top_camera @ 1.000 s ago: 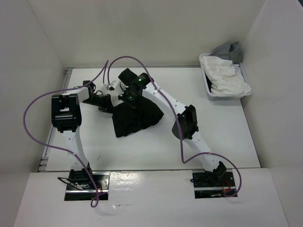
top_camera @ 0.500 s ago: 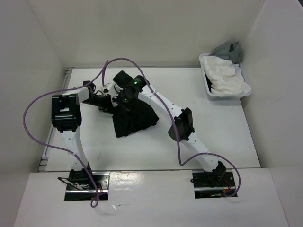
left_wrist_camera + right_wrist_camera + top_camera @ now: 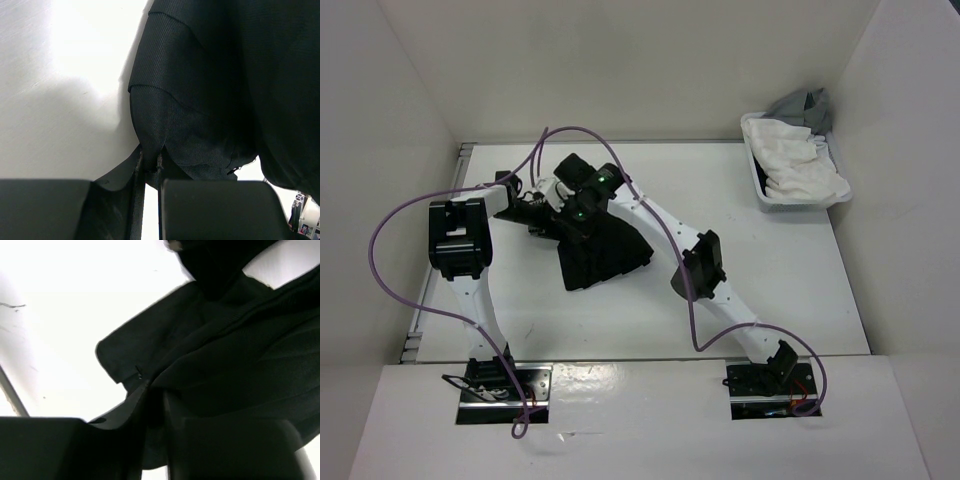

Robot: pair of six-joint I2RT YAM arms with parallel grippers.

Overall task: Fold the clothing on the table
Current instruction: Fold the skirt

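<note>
Table (image 3: 790, 290): big white top, fills mid-frame in top view. Skirt (image 3: 605, 255): black, bunched in a heap on the table, left of centre, w/ its upper-left end under both wrists. Tray (image 3: 757, 190) at upper right (white cloth (image 3: 795, 160) + grey cloth (image 3: 805, 103) piled in it), well apart from skirt. Left gripper (image 3: 151, 167): jaws nearly together, pinching a fold of skirt edge. Right gripper (image 3: 156, 400): at skirt edge, fabric against its fingers. Too dark there, can't tell if jaws grip or not.

- A small white tray (image 3: 761, 193) sits at the far right.
- A crumpled white cloth (image 3: 796, 162) fills it.
- A grey cloth (image 3: 804, 105) lies bunched at its far end.
</note>
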